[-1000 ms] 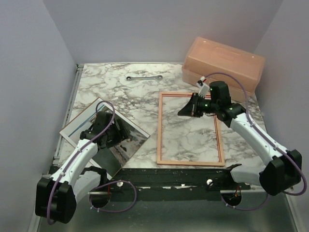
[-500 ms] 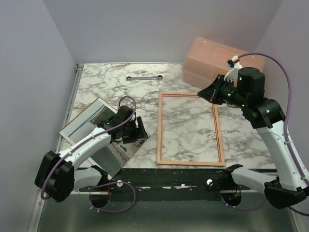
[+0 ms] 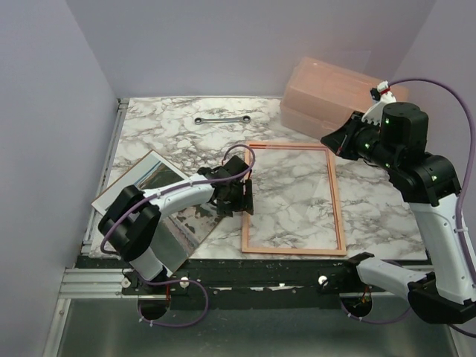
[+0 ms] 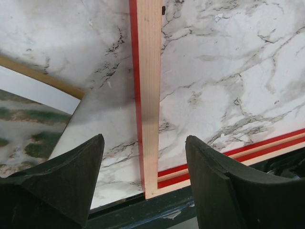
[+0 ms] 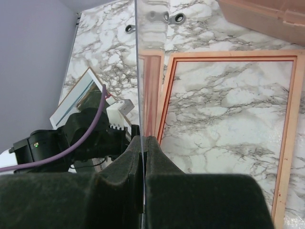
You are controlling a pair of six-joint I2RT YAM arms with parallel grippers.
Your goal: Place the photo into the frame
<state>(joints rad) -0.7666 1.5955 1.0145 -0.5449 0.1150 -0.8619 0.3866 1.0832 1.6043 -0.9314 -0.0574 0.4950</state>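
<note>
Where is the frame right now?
Top view: the frame lies flat right of the table's centre, in front of the pink box, the left end effector open astride its left rail.

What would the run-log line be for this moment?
left gripper: open, over left rail of frame | right gripper: shut on clear pane, aloft | photo: lying left of frame, not inserted

The left gripper is swinging off the photo to straddle the left rail of the frame, jaws apart, while the right gripper is lifting toward the pink box — a clear pane pinched in it
</note>
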